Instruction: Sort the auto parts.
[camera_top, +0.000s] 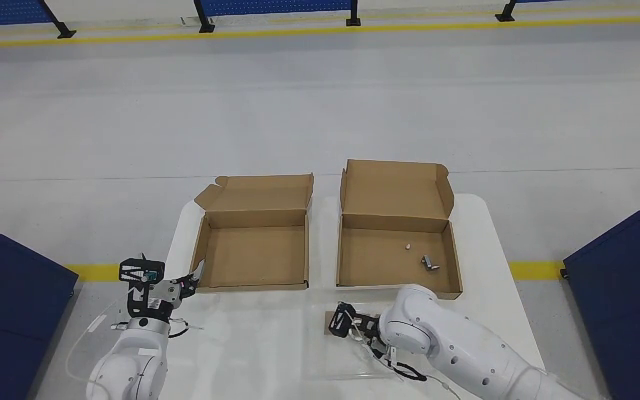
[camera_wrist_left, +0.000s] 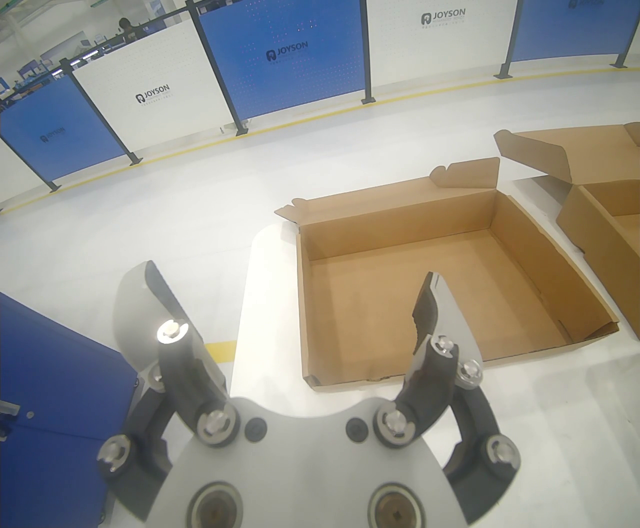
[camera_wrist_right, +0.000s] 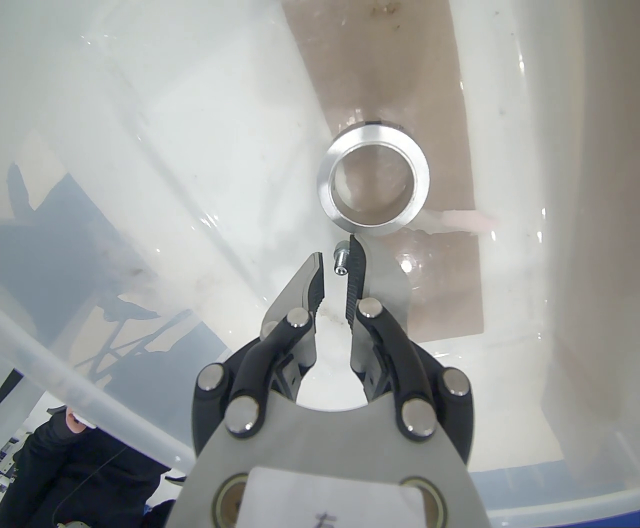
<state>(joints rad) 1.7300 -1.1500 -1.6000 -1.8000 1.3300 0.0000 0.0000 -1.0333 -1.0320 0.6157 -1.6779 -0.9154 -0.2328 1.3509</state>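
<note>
Parts split between a box and a tray.

From above: pale bit (camera_top: 407, 244) and dark metal bit (camera_top: 429, 264) near each other, not touching, on the floor of right box (camera_top: 375, 262). Left box (camera_top: 255, 258) just beside it, a narrow strip of white surface (camera_top: 250, 335) between them. Both boxes shallow, plain brown card, lids folded back on the far side. Left arm low at the near left corner, left claw (camera_top: 190, 278) just off that box's near corner. Right arm bent along the near edge, right claw (camera_top: 343, 321) down in a clear tray (camera_top: 345, 373) in front of right box. Wide stretch of white surface between the two arms.

Left wrist view: left claw (camera_wrist_left: 290, 285) spread wide, holding nothing, tilted toward left box (camera_wrist_left: 400, 220). Ridged dark pads (camera_wrist_left: 422, 310) on bright metal fingers. Right box (camera_wrist_left: 600, 200) off to one side, apart.

Right wrist view: right claw (camera_wrist_right: 336, 254) aimed at the tray floor, fingers a narrow slot apart. Small bolt (camera_wrist_right: 340, 261) between the tips, against one ridged pad (camera_wrist_right: 354, 280), a sliver of gap to the other, not clamped. Shiny thick-walled ring (camera_wrist_right: 374, 186) just beyond the tips, very close to one; touching or not, cannot tell. Tray floor glossy and see-through, a brown patch (camera_wrist_right: 400, 75) showing through it, walls rising all round.
</note>
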